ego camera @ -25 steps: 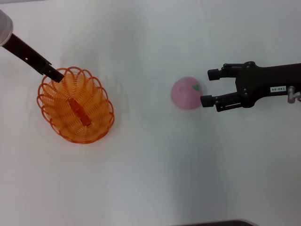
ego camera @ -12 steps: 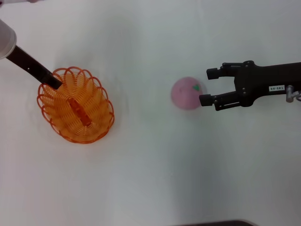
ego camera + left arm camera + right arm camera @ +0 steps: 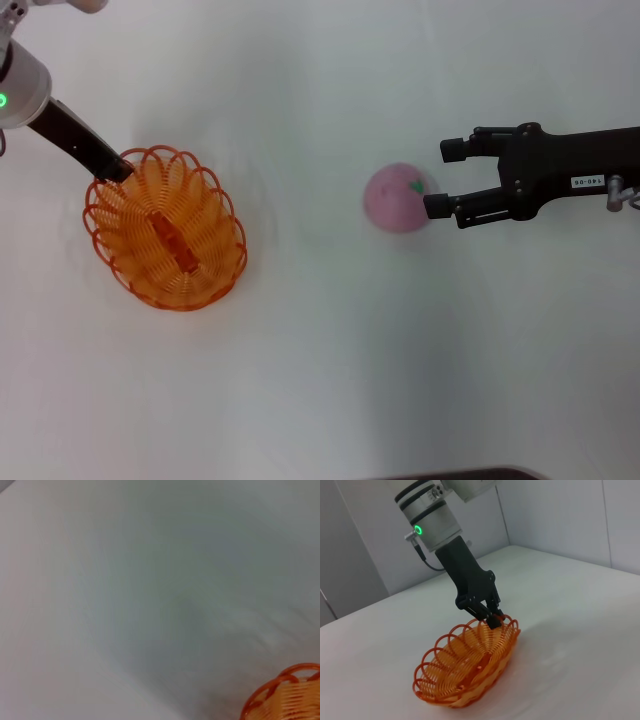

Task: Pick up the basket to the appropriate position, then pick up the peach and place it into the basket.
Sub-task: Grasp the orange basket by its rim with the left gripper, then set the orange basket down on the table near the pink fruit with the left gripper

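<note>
The orange wire basket [image 3: 165, 230] sits on the white table at the left. My left gripper [image 3: 122, 170] is closing on its far-left scalloped rim; the right wrist view shows the fingers [image 3: 492, 619] around the rim of the basket [image 3: 467, 665]. A bit of the rim shows in the left wrist view [image 3: 285, 695]. The pale-pink peach [image 3: 398, 197], with a green leaf mark, lies on the table right of centre. My right gripper [image 3: 443, 178] is open just right of the peach, one fingertip [image 3: 435, 207] at the peach's edge.
The white table [image 3: 330, 360] stretches around both things with nothing else on it. A dark edge [image 3: 460, 474] shows at the near side. Grey walls [image 3: 560, 515] stand behind the table in the right wrist view.
The left arm has shifted a little and the basket has moved slightly right with it. The right gripper has stayed open next to the peach, edging barely.
</note>
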You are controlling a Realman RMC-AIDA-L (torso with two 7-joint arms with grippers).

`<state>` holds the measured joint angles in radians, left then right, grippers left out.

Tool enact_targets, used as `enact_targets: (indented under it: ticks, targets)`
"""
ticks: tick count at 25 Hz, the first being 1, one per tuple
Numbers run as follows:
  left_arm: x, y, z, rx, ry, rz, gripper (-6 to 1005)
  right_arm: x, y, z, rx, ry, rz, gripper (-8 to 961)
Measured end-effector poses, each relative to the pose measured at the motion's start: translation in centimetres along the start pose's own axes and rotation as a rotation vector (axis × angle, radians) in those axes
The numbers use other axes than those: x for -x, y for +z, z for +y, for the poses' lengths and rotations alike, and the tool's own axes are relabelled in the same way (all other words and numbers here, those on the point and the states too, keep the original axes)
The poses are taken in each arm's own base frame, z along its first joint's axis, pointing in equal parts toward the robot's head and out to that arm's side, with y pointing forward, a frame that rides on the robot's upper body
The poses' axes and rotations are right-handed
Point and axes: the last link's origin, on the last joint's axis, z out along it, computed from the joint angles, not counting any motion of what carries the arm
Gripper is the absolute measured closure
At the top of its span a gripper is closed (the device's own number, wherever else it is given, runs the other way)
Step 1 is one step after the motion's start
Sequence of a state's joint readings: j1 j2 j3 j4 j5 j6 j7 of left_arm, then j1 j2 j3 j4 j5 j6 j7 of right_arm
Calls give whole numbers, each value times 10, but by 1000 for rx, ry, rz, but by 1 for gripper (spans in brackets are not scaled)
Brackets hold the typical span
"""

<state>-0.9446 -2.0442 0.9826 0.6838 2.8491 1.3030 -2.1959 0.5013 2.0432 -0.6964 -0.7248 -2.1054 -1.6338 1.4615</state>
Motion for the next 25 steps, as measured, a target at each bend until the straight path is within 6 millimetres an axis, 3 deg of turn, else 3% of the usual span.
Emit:
enact_targets:
  ticks: [8,12,18,25]
  targets:
    - [-1,-4,-1,9,10,9,911,-2,2,-1,-8,3,-1,14]
    - [-2,-18,-7,40,-48,88,924,-1,3,-1,-9,2,-1,14]
    - [9,-68,-33,167,-256,351,943,-1,3,1,1,1,-2,15]
    - [22,-84,-38,200,-495,392,952,1,3,1,5,-9,-1,15]
